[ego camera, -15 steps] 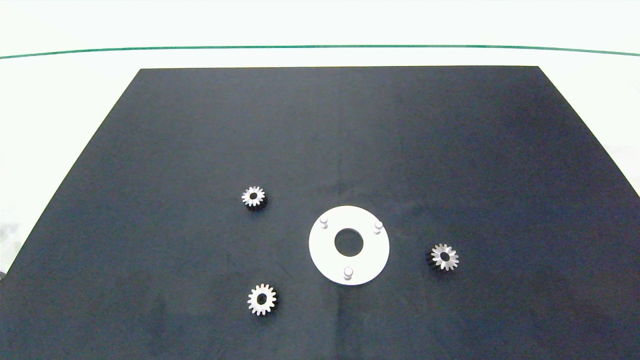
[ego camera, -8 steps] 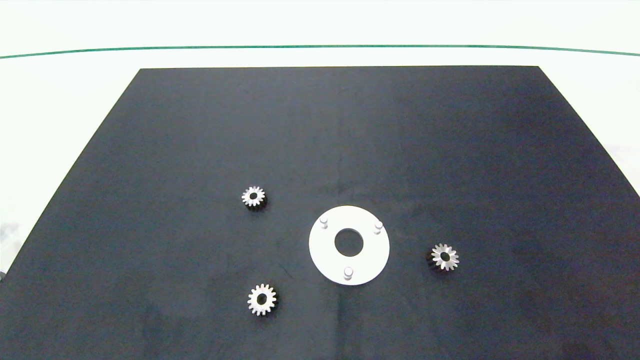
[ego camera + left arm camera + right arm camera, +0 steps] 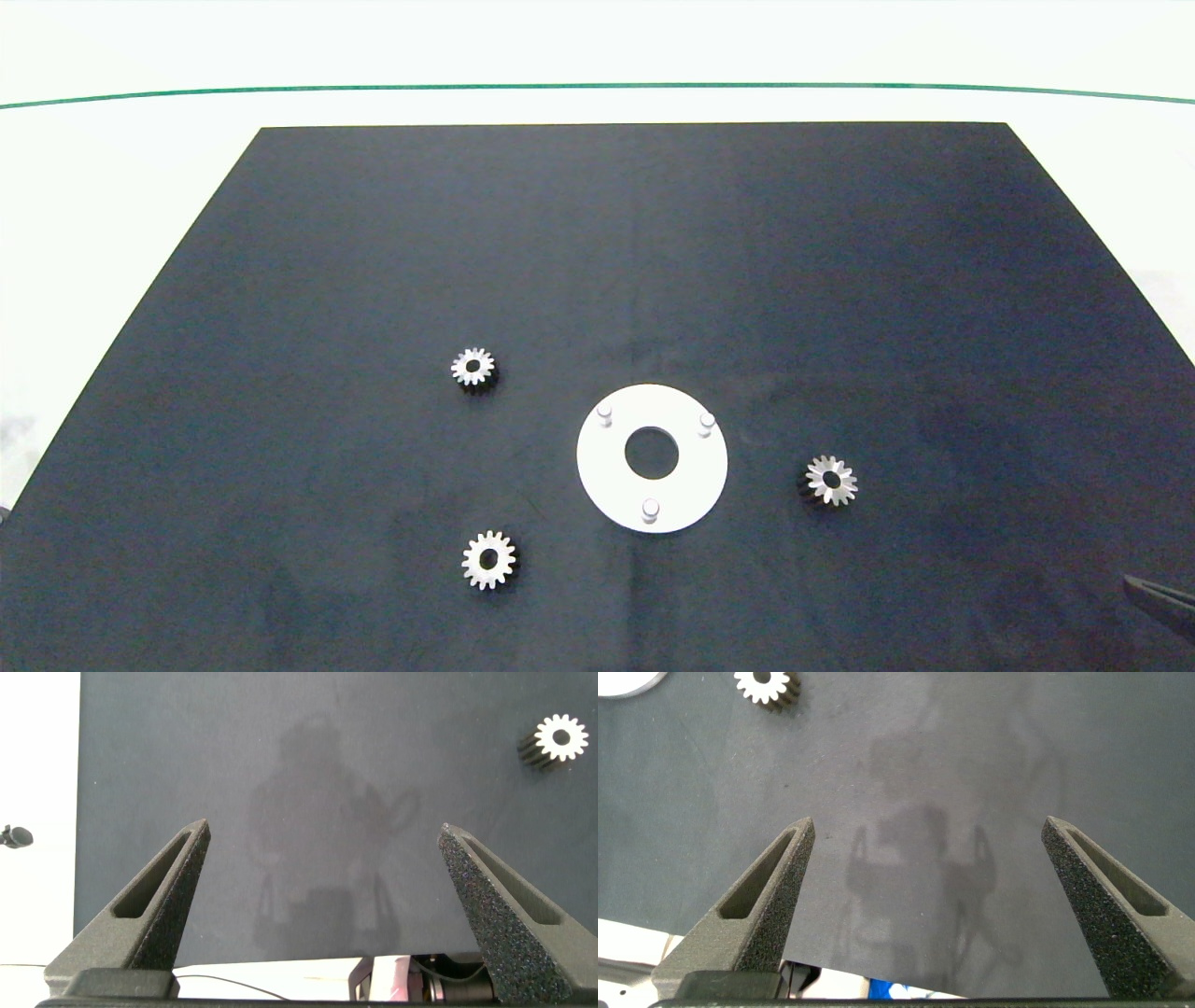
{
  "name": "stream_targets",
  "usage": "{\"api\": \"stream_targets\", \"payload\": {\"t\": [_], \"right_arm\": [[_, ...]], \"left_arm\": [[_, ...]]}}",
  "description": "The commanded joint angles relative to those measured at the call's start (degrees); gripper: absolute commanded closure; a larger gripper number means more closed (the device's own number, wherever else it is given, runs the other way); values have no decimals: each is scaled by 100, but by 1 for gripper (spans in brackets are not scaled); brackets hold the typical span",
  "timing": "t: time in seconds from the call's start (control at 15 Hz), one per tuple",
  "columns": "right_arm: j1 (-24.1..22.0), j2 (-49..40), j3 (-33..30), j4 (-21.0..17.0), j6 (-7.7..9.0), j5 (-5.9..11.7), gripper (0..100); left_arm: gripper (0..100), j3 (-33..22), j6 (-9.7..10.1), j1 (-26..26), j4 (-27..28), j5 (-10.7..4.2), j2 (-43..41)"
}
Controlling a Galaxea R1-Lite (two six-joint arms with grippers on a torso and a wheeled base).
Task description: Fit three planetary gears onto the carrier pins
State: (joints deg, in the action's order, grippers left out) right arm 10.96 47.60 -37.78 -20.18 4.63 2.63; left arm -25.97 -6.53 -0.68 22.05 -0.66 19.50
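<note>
1. While all three gears lie loose on the black mat [image 3: 597, 261], none sits on a pin; the mat covers most of the white tabletop [image 3: 112, 187].
2. White disc [image 3: 607, 467] lies flat on the mat, slightly toward the near edge. Three short pins stand on it in a triangle around the big centre hole: far-left pin [image 3: 605, 412], far-right pin [image 3: 707, 421], near pin [image 3: 650, 508]. All bare.
3. Far-left gear [image 3: 472, 367]: flat on the mat, well apart from the disc, on its left and farther back.
4. Near-left gear [image 3: 488, 560]: flat, left of the disc and closer to the near edge.
5. Right gear [image 3: 830, 480]: flat, near the disc's right side, not touching it.
6. Right gripper [image 3: 926, 831]: jaws spread wide, nothing between them, hanging over bare mat. Its wrist view shows the right gear [image 3: 766, 684] and a sliver of the disc [image 3: 626, 681] at the frame edge, well clear of the fingers. In the head view a dark tip [image 3: 1162, 597] shows at the lower right edge.
7. Left gripper [image 3: 325, 835]: jaws likewise wide and empty, above bare mat by its edge. One gear [image 3: 561, 737] shows in its wrist view, off to the side, well apart from the fingers.
</note>
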Motion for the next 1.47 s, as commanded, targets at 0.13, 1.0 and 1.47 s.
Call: {"api": "stream_targets", "payload": {"t": [0.13, 1.0, 1.47], "right_arm": [[539, 768, -98, 5, 20, 194, 0], [1664, 2271, -678, 646, -6, 449, 0], [1892, 2833, -687, 1060, -15, 449, 0]], "left_arm": [[0, -23, -6, -2, 27, -4, 53], [0, -31, -41, 16, 18, -13, 80], [0, -31, -41, 24, 10, -13, 80]]}}
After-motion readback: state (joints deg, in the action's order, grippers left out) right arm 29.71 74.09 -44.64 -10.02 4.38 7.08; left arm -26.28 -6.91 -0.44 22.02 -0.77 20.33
